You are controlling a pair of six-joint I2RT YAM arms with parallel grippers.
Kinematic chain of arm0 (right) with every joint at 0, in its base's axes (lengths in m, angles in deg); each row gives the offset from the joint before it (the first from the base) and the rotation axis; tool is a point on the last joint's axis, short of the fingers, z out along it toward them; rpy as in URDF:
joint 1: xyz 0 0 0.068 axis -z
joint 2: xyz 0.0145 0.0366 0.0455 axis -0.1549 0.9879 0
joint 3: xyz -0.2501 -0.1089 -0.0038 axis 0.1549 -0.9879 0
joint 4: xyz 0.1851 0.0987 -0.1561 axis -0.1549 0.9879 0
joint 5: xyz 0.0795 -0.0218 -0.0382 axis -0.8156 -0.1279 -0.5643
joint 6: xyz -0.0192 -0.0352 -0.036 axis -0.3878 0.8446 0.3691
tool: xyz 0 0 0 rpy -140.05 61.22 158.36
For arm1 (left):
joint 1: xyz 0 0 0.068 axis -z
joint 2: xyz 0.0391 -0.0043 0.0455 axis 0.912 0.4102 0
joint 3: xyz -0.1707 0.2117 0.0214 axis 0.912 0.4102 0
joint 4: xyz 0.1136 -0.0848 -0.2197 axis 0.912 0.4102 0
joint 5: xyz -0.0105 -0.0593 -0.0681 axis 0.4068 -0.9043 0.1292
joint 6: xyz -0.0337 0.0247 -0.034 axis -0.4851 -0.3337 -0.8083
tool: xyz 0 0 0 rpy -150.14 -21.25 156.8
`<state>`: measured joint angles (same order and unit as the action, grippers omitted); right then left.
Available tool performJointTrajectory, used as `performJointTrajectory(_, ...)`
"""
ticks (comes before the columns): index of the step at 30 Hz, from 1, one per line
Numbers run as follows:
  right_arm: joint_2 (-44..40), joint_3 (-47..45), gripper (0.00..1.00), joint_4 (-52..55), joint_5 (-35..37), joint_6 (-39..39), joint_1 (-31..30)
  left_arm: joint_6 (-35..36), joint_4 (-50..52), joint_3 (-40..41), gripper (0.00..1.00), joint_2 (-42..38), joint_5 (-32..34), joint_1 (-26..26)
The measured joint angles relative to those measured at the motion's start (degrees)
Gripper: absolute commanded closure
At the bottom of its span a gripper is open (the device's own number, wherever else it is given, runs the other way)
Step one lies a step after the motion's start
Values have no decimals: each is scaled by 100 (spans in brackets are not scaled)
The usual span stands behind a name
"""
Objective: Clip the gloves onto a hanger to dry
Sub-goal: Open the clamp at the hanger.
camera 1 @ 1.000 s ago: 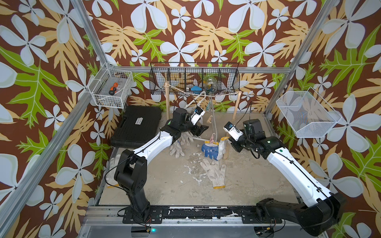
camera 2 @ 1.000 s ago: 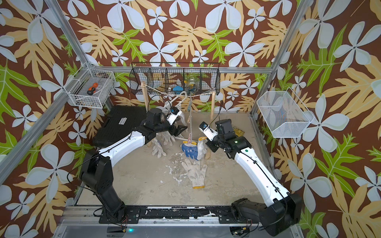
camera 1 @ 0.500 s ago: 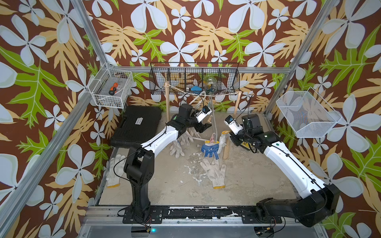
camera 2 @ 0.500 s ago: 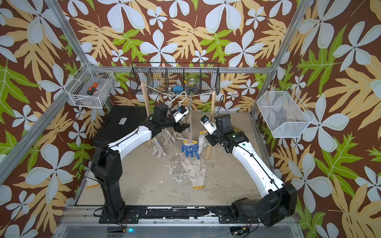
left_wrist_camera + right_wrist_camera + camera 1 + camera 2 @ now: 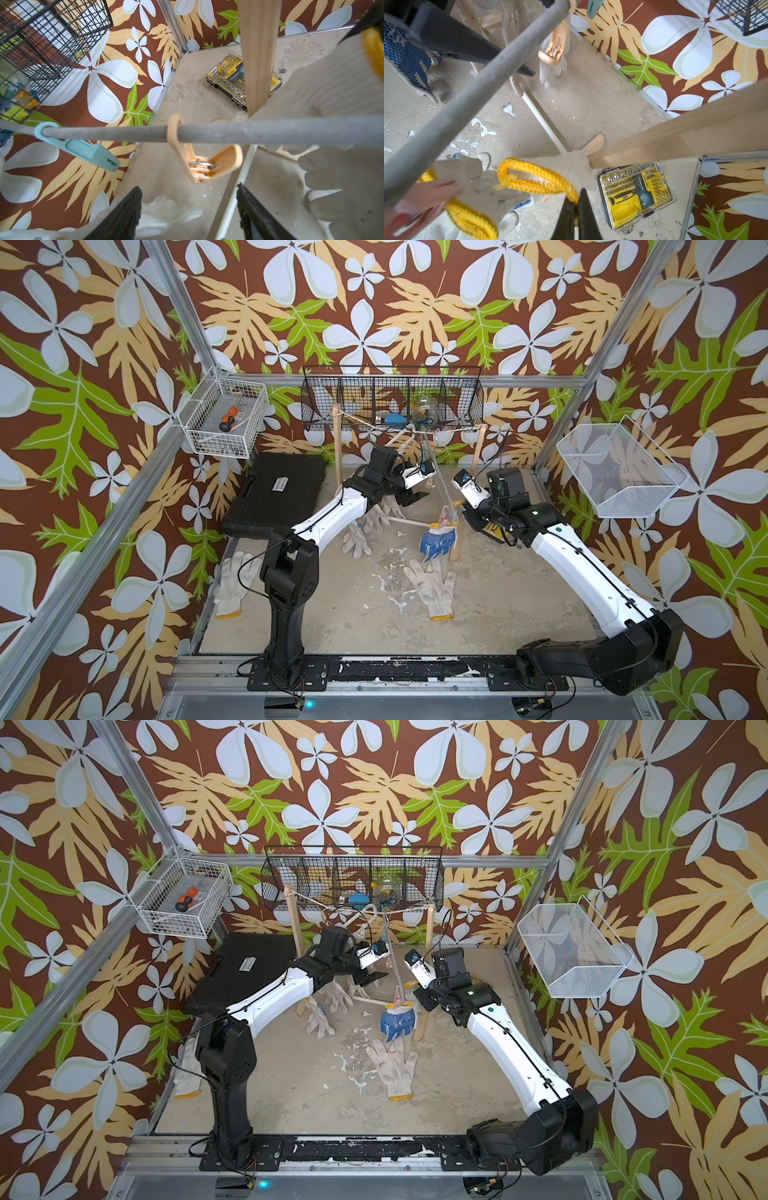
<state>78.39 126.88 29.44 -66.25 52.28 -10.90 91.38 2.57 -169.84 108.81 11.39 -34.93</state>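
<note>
A grey hanger bar (image 5: pixel 249 133) hangs from a rope between wooden posts and carries an orange clip (image 5: pixel 207 164) and a teal clip (image 5: pixel 87 150). My left gripper (image 5: pixel 188 188) is open just below the orange clip, with nothing between its fingers. My right gripper (image 5: pixel 575 197) is shut on the yellow cuff (image 5: pixel 533 176) of a white glove held up beside the bar. A blue-dotted glove (image 5: pixel 436 541) hangs from a pink clip (image 5: pixel 444 514). In both top views more gloves lie on the floor (image 5: pixel 432 587) (image 5: pixel 395 1065), in a pile (image 5: pixel 370 526) under the left arm, and at the left edge (image 5: pixel 230 583).
A black tool case (image 5: pixel 276 493) sits back left. A yellow bit set (image 5: pixel 635 193) lies beneath the right arm. A black wire basket (image 5: pixel 392 404) hangs on the back wall and white wire baskets on the left (image 5: pixel 226 423) and right (image 5: pixel 619 472). The wooden post (image 5: pixel 257 52) stands close to both grippers.
My left gripper has moved right, up to the orange clip, and its jaws have narrowed a little. My right gripper has lifted the held glove slightly towards the bar.
</note>
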Motion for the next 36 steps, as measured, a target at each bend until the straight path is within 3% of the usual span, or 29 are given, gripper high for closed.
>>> performJointTrajectory(6, -20, -118, 100, -7, -44, -85, 2, -79, -68, -17, 29, -33, -229, 7)
performJointTrajectory(16, -168, -240, 100, -9, -173, -111, 4, -573, -981, 1021, 29, -363, -922, -15)
performJointTrajectory(22, -302, -260, 100, -4, -181, -109, 20, -785, -1434, 1121, 28, -361, -1036, -197)
performJointTrajectory(33, -319, -205, 100, 15, -321, -107, 63, -1038, -1757, 979, 30, -170, -1810, -254)
performJointTrajectory(36, -291, -170, 100, 22, -345, -107, 63, -1038, -1759, 911, 33, -133, -1867, -278)
